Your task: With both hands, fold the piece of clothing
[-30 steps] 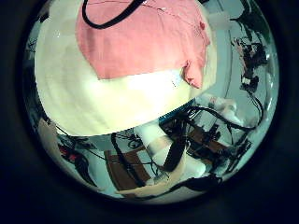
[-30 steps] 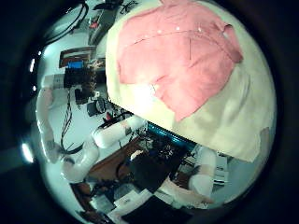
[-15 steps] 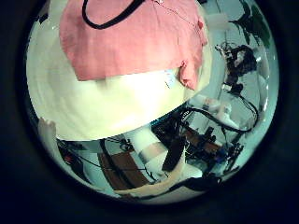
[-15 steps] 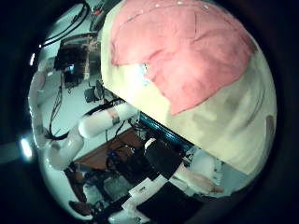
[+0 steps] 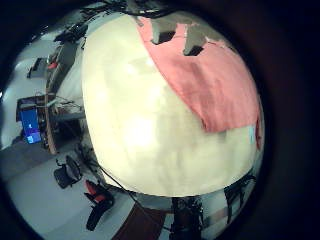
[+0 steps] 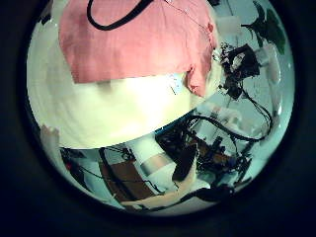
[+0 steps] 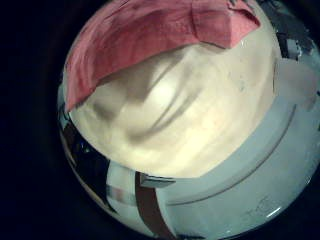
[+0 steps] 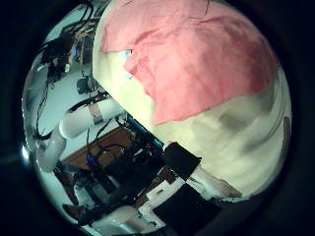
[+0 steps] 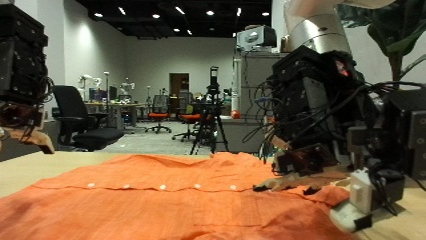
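An orange button-up shirt [image 9: 173,200] lies spread flat on the tan table [image 9: 24,170], with its row of buttons facing up. My right hand [image 9: 333,150] hangs just above the shirt's edge, its fingers pointing down and relaxed, holding nothing. The shirt also shows in the left little finger side palm view [image 5: 205,80], the left thumb side palm view [image 6: 138,39], the right little finger side palm view [image 7: 140,35] and the right thumb side palm view [image 8: 192,59], lying flat on the table.
Bare table top lies beside the shirt in the left little finger side palm view [image 5: 150,140] and the right little finger side palm view [image 7: 190,110]. A white arm [image 8: 79,118] stands past the table's edge. Office chairs [image 9: 73,115] and a tripod [image 9: 211,110] stand behind the table.
Both thumb side palm views have shifted, so both hands have moved over the table. The shirt lies flat as before.
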